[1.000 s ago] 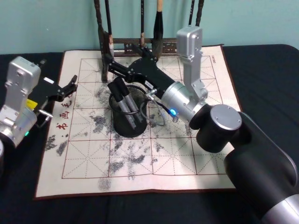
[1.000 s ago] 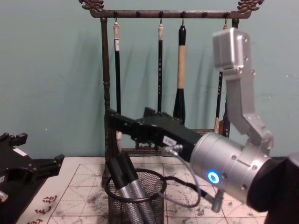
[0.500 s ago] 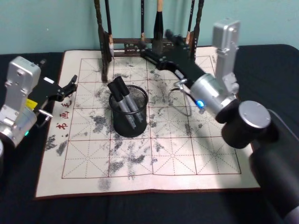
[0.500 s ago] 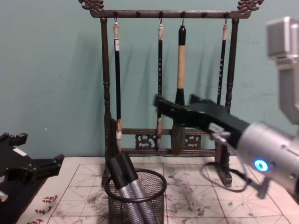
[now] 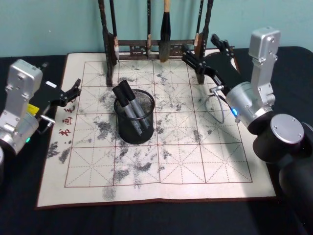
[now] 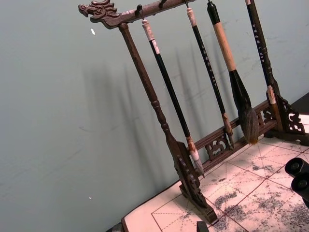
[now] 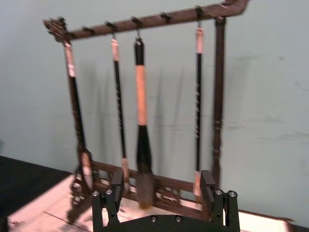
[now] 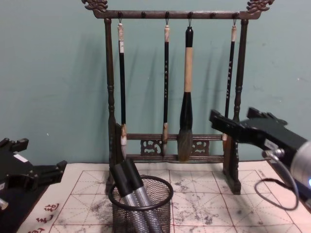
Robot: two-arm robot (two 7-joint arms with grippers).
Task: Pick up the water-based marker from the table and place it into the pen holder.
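Observation:
The pen holder (image 5: 135,120), a black wire-mesh cup, stands on the mat left of centre; it also shows low in the chest view (image 8: 141,209). Two grey water-based markers (image 5: 128,104) with black caps lean inside it, caps up (image 8: 127,180); the caps (image 6: 297,174) appear at the edge of the left wrist view. My right gripper (image 5: 202,51) hovers open and empty near the brush rack's right post, well right of the holder (image 8: 236,121). Its fingers (image 7: 116,187) stand wide apart. At the mat's left edge my left gripper (image 5: 72,91) is parked, open (image 8: 41,162).
A tall dark wooden brush rack (image 5: 146,45) with several hanging brushes (image 8: 186,97) stands along the mat's back edge, close to the right gripper. The ink-stained gridded mat (image 5: 195,161) lies on a black table, bare in front of and to the right of the holder.
My right gripper has drawn away from above the pen holder, moving right and back toward the rack's right post, empty. The markers stay in the holder. The left arm is still.

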